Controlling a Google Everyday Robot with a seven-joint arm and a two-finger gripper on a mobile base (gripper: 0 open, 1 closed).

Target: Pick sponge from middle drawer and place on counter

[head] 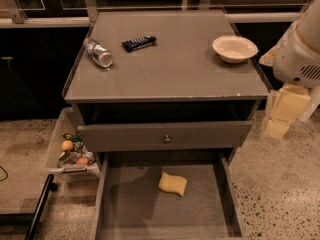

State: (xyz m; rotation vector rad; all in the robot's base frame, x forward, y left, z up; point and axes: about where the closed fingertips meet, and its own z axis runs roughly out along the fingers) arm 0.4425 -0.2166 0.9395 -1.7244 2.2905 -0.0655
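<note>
The pale yellow sponge [173, 183] lies flat on the floor of the open middle drawer [120, 204], a little right of the floor's centre, touching no wall. The grey counter [170, 69] is the cabinet top above it. My gripper [282, 115], cream-coloured under the white arm [300, 49], hangs off the right side of the cabinet, at about the height of the counter's front edge. It is well above and to the right of the sponge and holds nothing that I can see.
On the counter lie a clear plastic bottle [98, 52] on its side, a dark snack bar [138, 43] and a cream round bowl [234, 48]. The upper drawer front with a knob [166, 139] overhangs the drawer's back. A white bin of fruit [70, 151] stands on the floor at left.
</note>
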